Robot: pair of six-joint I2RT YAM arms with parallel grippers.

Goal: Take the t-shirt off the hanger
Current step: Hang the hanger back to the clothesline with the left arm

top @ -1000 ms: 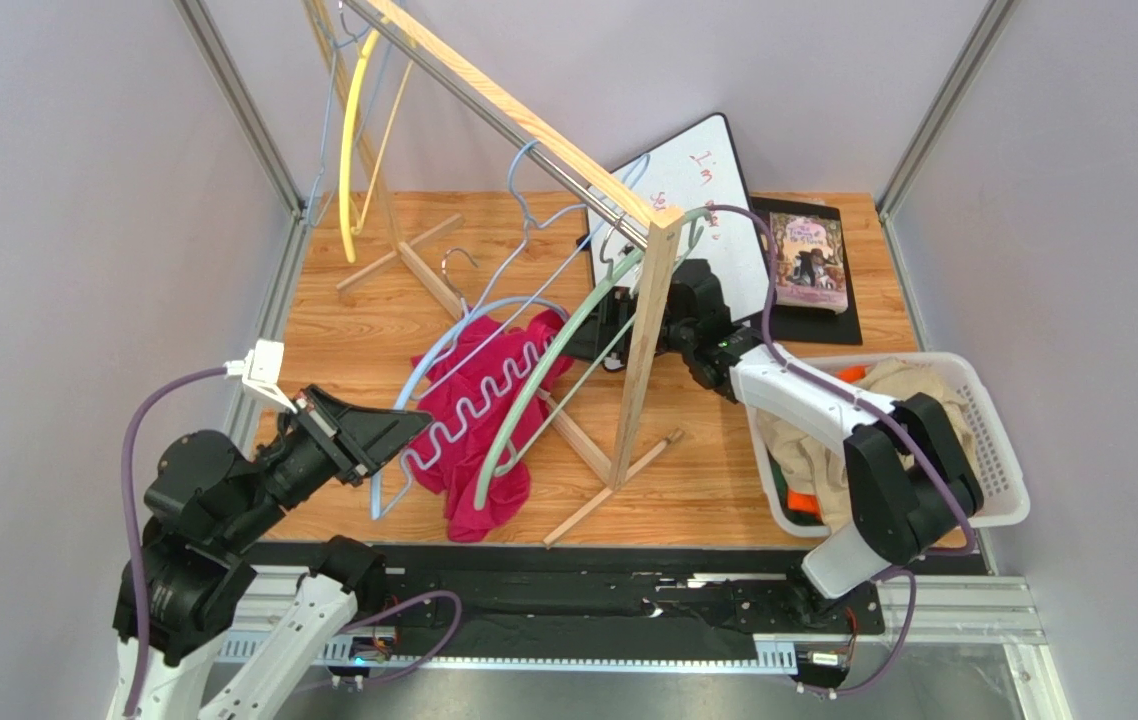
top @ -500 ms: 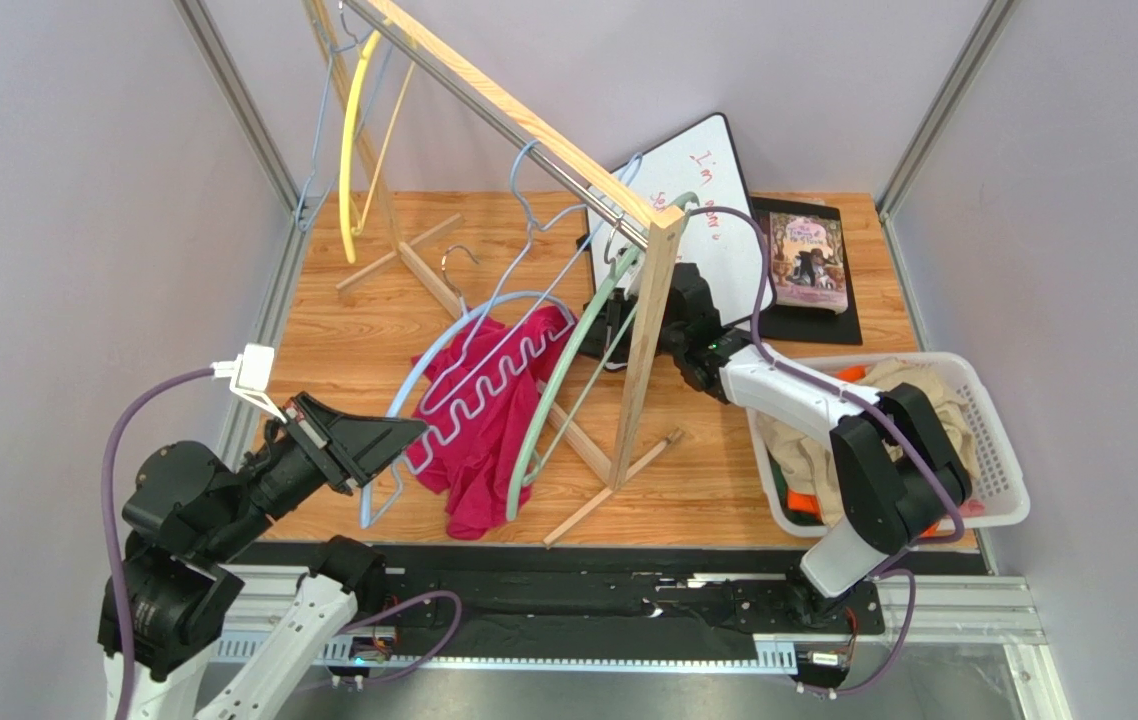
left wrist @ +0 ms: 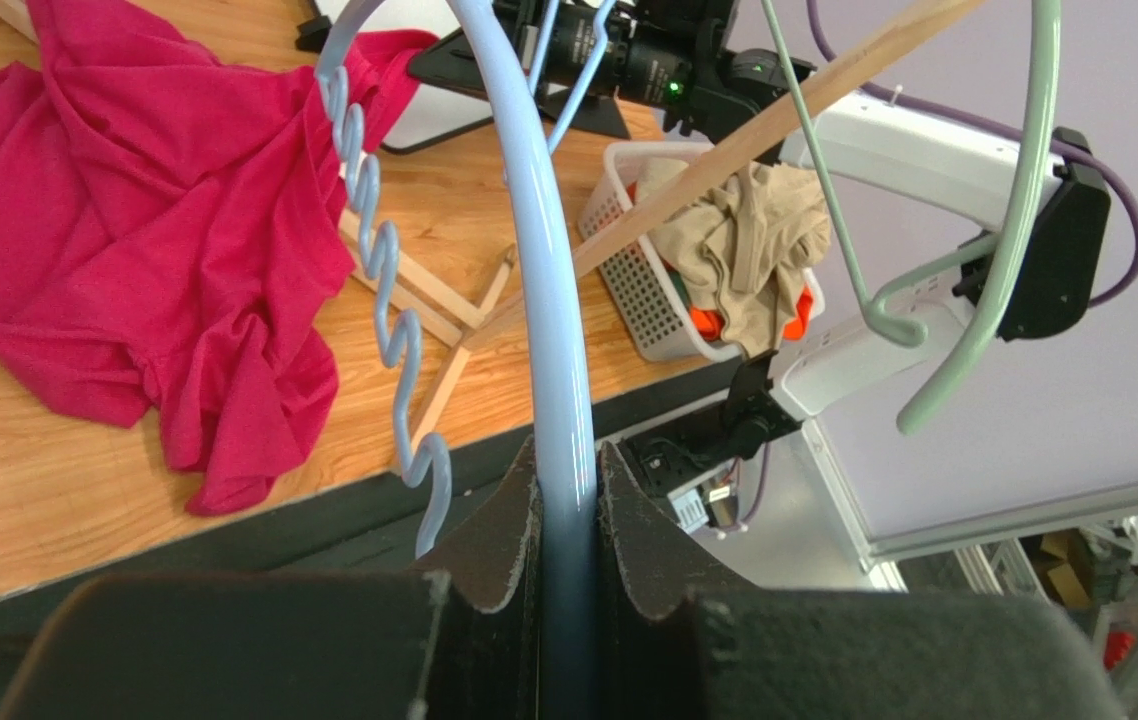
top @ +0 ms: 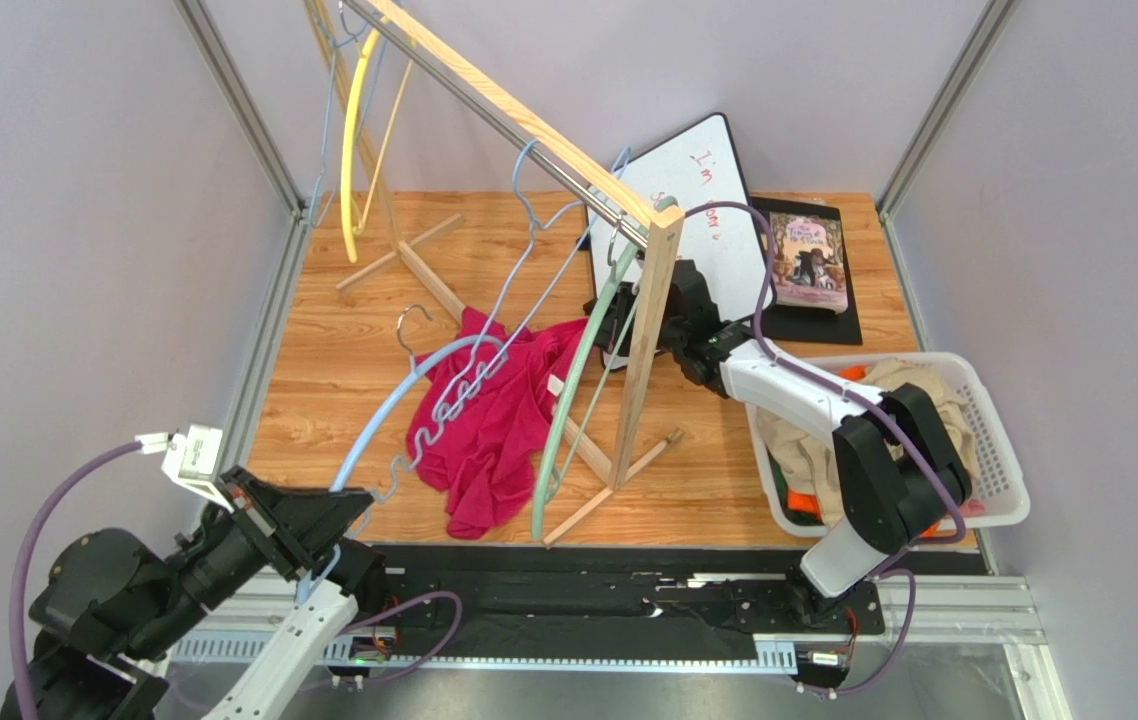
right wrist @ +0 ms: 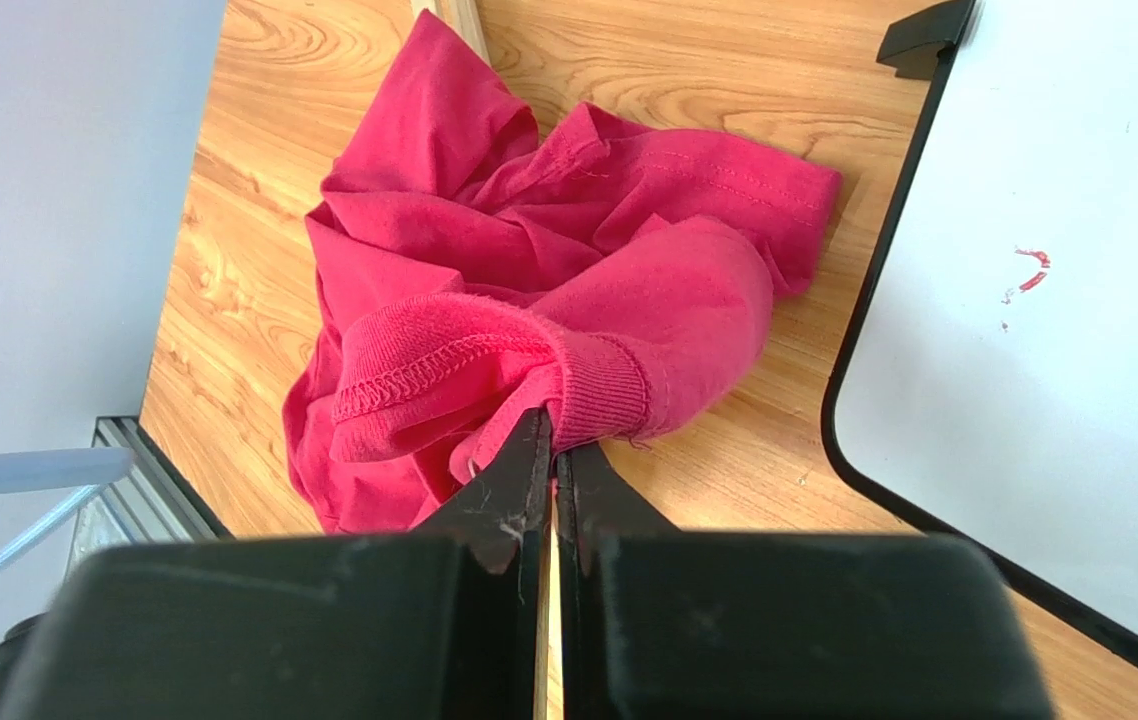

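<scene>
The red t-shirt (top: 493, 420) lies crumpled on the wooden table beside the rack's foot. My left gripper (top: 323, 518) is pulled back to the near left and is shut on one arm of the light blue hanger (top: 380, 420). The left wrist view shows the blue tube (left wrist: 553, 300) clamped between my left gripper's (left wrist: 568, 488) jaws. The hanger's hook end and wavy bar still overlap the t-shirt's (left wrist: 125, 225) upper edge. My right gripper (right wrist: 553, 435) is shut on a ribbed collar fold of the t-shirt (right wrist: 530, 255). From above, the right gripper (top: 595, 327) is partly hidden behind the post.
A wooden clothes rack (top: 650, 345) stands mid-table with a pale green hanger (top: 568, 405) swinging from it and more hangers (top: 353, 135) at its far end. A whiteboard (top: 710, 195) and a book (top: 808, 263) lie behind. A white basket (top: 981, 450) of clothes sits at the right.
My left arm has drawn back toward the near left, dragging the blue hanger partway off the t-shirt. My right gripper has closed on the shirt's collar. The green hanger has swung.
</scene>
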